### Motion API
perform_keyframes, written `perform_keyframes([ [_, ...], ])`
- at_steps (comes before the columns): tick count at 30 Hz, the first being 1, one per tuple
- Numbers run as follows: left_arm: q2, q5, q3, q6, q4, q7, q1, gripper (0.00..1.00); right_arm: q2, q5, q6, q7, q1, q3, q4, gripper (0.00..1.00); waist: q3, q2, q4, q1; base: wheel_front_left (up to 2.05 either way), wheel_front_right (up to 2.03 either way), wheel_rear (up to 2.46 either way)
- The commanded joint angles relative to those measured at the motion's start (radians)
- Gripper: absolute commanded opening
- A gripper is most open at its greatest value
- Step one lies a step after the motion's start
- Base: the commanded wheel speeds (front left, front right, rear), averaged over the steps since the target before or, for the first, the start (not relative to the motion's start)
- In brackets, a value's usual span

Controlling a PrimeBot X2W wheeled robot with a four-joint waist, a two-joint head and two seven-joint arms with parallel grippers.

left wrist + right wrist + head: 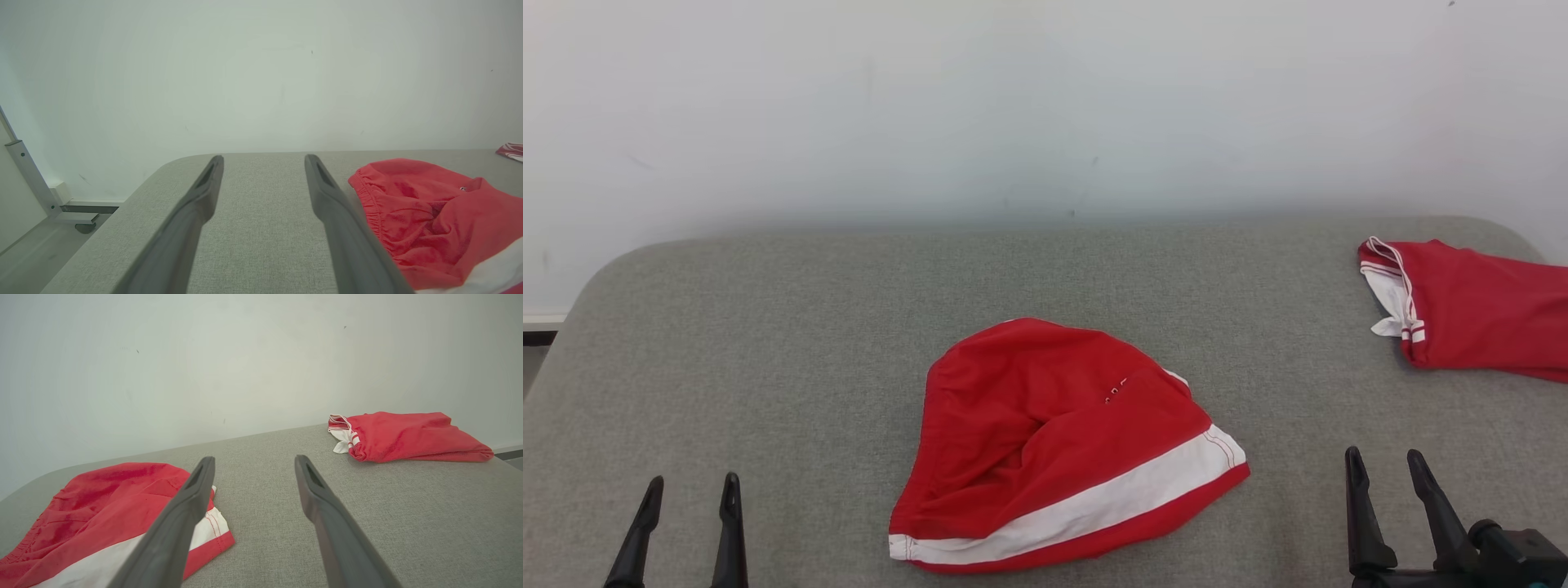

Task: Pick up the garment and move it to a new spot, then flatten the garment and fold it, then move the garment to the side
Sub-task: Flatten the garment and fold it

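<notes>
A crumpled red garment with a white band (pixel 1054 449) lies midway across our grey fabric worktop (pixel 768 327); our left gripper (pixel 694 482) and right gripper (pixel 1384 453) flank it, both spread and empty; a second red garment (pixel 1478 314) lies far right.

Before me lies a grey fabric-covered worktop (pixel 768 327) with rounded far corners, its far edge close against a plain white wall (pixel 1045 106). Near the worktop's far right corner rests a second red garment (pixel 1478 318), lying low and rumpled, its white-trimmed end (pixel 1390 302) with thin red stripes turned toward the middle and its other end running past the right side of my head view. Off the far left corner, my left wrist view shows a slanting grey metal post (pixel 28 179) coming down to a pale floor (pixel 24 249) beside the wall.
</notes>
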Motion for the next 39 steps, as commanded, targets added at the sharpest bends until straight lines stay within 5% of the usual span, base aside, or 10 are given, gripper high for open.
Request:
perform_keyframes([
  [1,-0.010,0.015,0.015,-0.008,-0.006,-0.003,0.019,1.00,0.000,0.004,-0.003,-0.004,0.013,-0.001,0.003,1.00,-0.005,0.0000,0.005,0.0001,0.00,0.00,0.00],
  [17,-0.077,0.064,0.030,-0.049,0.012,-0.003,0.026,1.00,0.000,-0.020,-0.003,0.016,-0.006,0.018,0.004,1.00,0.000,0.0000,0.033,0.0001,0.00,0.00,0.00],
  [27,-0.014,-0.029,-0.223,-0.054,0.166,-0.003,-0.077,1.00,-0.004,-0.046,-0.003,0.054,-0.094,0.036,0.083,1.00,0.033,0.0000,0.037,0.0001,0.00,0.00,0.00],
  [39,0.084,-0.195,-0.548,-0.054,0.401,-0.003,-0.260,1.00,-0.051,-0.046,-0.003,0.075,-0.273,0.104,0.329,1.00,0.123,0.0000,0.032,0.0001,0.00,0.00,0.00],
])
